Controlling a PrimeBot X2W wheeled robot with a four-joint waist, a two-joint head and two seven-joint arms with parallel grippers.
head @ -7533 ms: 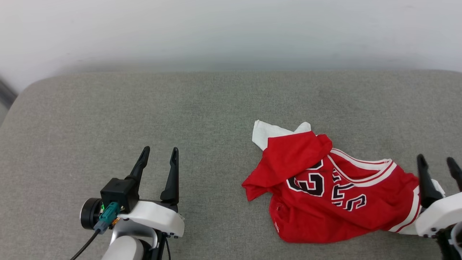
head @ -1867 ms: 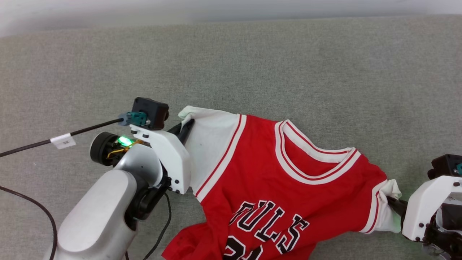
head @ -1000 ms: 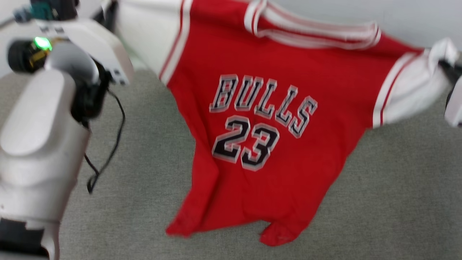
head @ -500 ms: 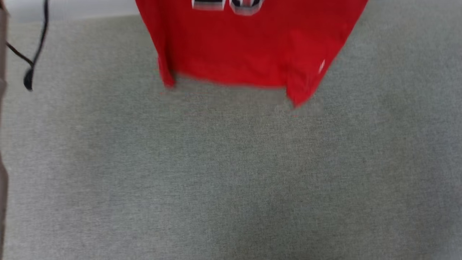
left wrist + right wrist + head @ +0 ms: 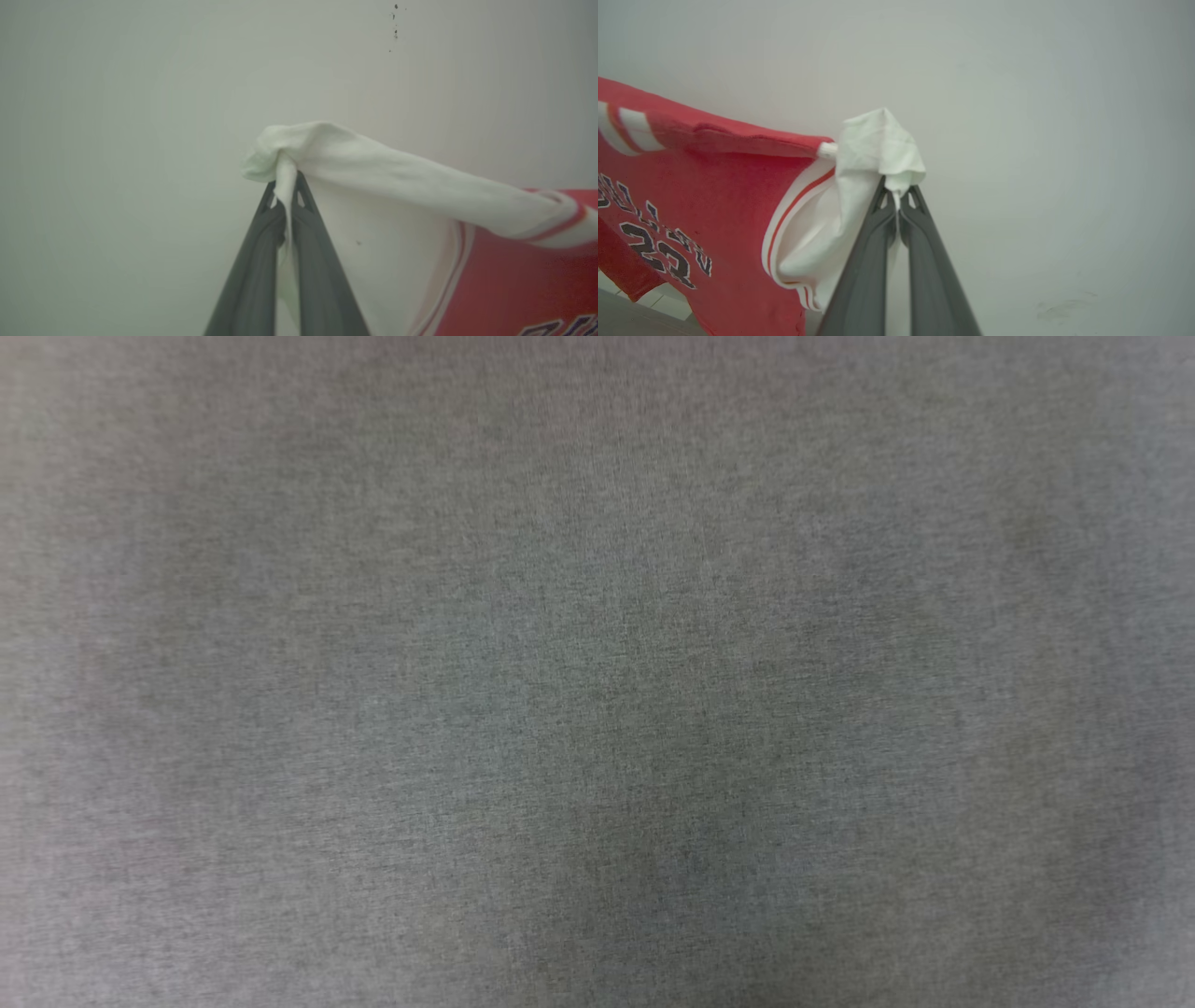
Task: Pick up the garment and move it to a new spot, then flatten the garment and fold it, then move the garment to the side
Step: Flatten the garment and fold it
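The garment [image 5: 710,196], a bright red jersey with black white-outlined lettering and white sleeves, hangs in the air in front of a pale wall. My left gripper [image 5: 285,189] is shut on the bunched end of one white sleeve [image 5: 373,163]; the red body [image 5: 528,280] drops away at the lower right of the left wrist view. The other white sleeve [image 5: 873,144] is pinched in my right gripper [image 5: 896,193], which is shut, and the jersey front spreads to the left in the right wrist view. The head view looks down at the grey fabric surface [image 5: 597,672].
A plain pale wall [image 5: 140,116] stands behind both held sleeves. A strip of pale tiled floor and a dark edge [image 5: 644,308] show at the bottom left of the right wrist view. The grey fabric surface lies under the head camera.
Both grippers took the sleeves and lifted the jersey off the grey surface. The head camera has tilted down, so the hanging jersey slid out of the head view's top edge.
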